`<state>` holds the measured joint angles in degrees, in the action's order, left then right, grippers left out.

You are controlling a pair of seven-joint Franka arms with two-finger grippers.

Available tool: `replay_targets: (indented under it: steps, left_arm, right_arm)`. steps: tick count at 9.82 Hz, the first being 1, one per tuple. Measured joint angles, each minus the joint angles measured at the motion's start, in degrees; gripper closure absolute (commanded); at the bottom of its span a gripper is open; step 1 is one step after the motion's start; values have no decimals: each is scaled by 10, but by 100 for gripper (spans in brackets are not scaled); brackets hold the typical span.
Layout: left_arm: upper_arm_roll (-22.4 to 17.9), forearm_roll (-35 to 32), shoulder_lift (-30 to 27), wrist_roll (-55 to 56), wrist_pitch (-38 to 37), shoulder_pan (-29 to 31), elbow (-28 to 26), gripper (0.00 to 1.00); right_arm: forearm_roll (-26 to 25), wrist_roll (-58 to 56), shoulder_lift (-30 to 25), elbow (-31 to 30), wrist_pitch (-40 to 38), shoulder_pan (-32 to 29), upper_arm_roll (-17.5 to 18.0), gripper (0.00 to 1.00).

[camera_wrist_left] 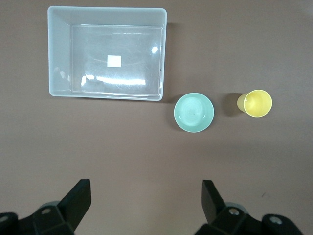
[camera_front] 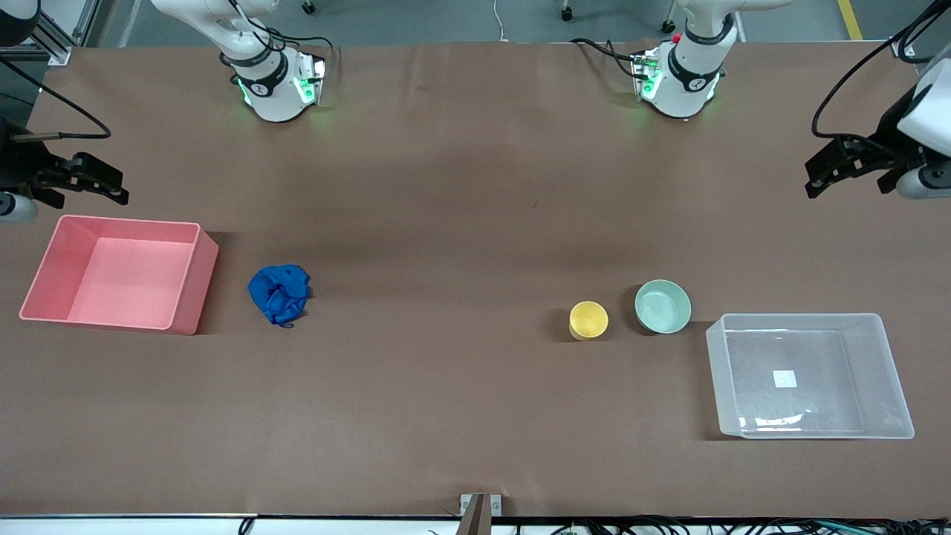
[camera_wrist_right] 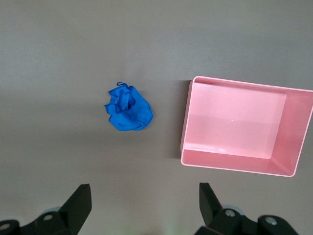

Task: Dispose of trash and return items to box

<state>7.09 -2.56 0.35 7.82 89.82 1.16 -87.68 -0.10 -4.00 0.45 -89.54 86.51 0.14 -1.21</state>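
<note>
Box [camera_front: 891,371] empty; left end effector [camera_wrist_left: 145,201] open above; right end effector [camera_wrist_right: 142,203] open over trash [camera_wrist_right: 128,108].

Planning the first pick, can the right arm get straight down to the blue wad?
Probably yes. The blue wad lies alone on the table beside the pink bin, untouched, and the right pincer is open above it.

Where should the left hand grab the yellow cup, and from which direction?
Probably from straight above, pinching the rim wall of the yellow cup with one finger inside. It stands upright, mouth open, apart from the green bowl. The left hand is open.
</note>
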Motion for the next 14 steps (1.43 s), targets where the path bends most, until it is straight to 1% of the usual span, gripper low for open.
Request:
replay_targets:
  steps: [2,3,4,5,7,9,11,12,13,14]
  left_arm:
    - [0,0,44,1,37,0,-2,0]
    - [0,0,63,8,61,-1,-10,0]
    - [1,0,74,32,92,-2,-32,0]
    - [2,0,79,64,132,-3,-65,0]
    - [5,0,82,118,237,-8,-153,0]
    - [5,0,92,129,362,-8,-248,0]
    - [5,0,112,132,484,-6,-328,8]
    - [4,0,127,134,540,-5,-358,13]
    - [4,0,146,135,589,-5,-379,20]
    - [4,0,168,135,619,-4,-389,27]
  right_arm:
    - [0,0,0,0,0,0,0,3]
    - [0,0,0,0,0,0,0,3]
    - [0,0,0,-1,2,0,0,3]
    - [0,0,0,-3,6,0,0,4]
    - [0,0,1,-22,29,0,0,5]
    - [1,0,4,-70,85,4,1,5]
    - [1,0,10,-134,164,20,1,5]
    - [1,2,14,-166,205,27,1,5]
    - [1,12,19,-199,246,34,1,5]
    - [1,27,23,-233,285,42,1,5]
